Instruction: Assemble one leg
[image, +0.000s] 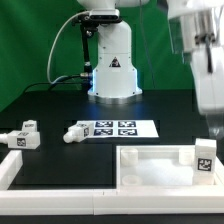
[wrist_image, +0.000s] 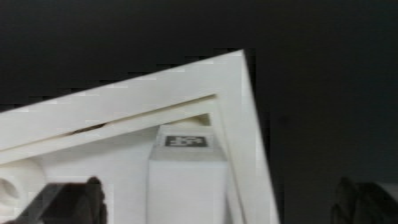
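Leg (image: 204, 157) stands upright in the rimmed panel's (image: 150, 178) corner; 2 more pegs lie aside; pincer is open and empty.

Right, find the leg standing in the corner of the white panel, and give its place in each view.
Exterior view: the leg stands upright at the panel's corner on the exterior view's right.
Wrist view: the leg sits inside the corner.
Shared landmark: the panel's rim, and.
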